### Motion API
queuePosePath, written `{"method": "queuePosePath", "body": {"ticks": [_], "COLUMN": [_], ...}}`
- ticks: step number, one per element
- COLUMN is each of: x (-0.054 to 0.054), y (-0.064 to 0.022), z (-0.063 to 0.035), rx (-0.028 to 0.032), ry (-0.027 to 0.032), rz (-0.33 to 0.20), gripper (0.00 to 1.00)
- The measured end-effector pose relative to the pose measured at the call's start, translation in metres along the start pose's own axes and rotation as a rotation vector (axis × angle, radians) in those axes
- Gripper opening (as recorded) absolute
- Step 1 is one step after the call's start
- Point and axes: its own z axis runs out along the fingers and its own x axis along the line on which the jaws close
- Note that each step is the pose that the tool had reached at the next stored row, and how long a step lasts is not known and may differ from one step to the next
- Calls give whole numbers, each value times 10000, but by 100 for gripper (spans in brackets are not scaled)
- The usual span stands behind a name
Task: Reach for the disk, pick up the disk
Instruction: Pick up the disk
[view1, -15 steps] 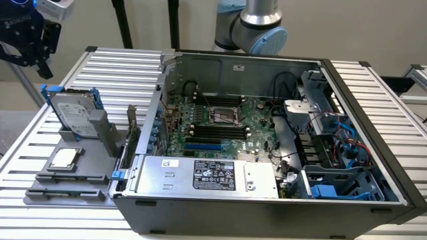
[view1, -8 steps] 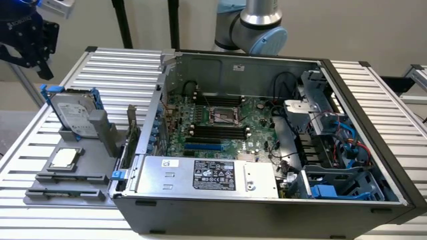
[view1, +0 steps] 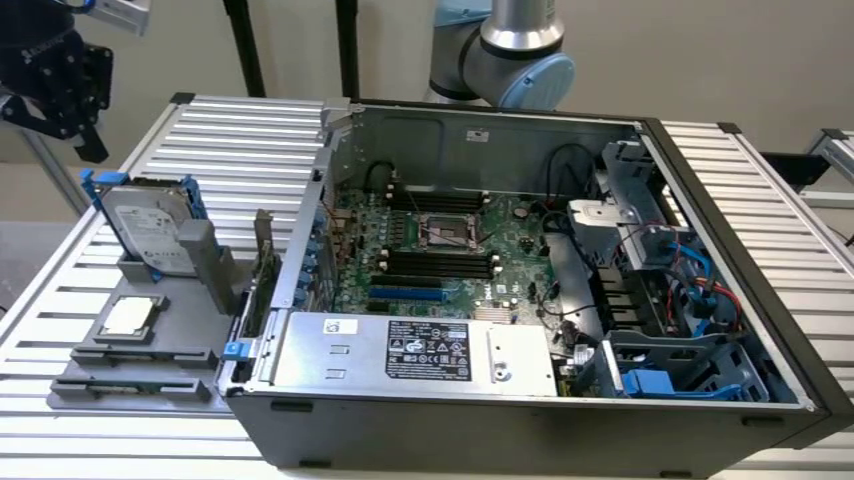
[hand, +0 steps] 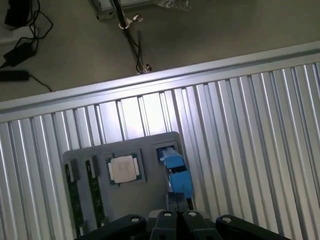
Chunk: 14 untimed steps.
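Hovering over the exterior view's far left end of the ribbed aluminium table (view1: 40, 300), the black gripper (hand: 176, 201) is closed up tight with nothing in it and touches nothing. The disk (view1: 140, 225), a flat silver-grey metal hard drive with a white label in a blue plastic bracket, stands upright on edge in the far slot of the grey plastic fixture tray (hand: 150, 142), just left of the open black computer case (view1: 534, 420). Wrist view has the disk's blue top edge directly under the gripper. Nearer in the tray lie 1 square silver CPU chip (view1: 130, 315) and 2 green memory sticks (hand: 75, 192). A silver power-supply box with black label (view1: 427, 350) sits in the case's near side.
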Motion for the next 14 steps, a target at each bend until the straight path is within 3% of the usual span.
{"method": "queuePosePath", "body": {"ticks": [7,14], "x": [-4,-35], "y": [1,6], "z": [11,21], "rx": [-3,-16], "ry": [0,-69], "rz": [-1082,-1416], "gripper": [11,11]}}
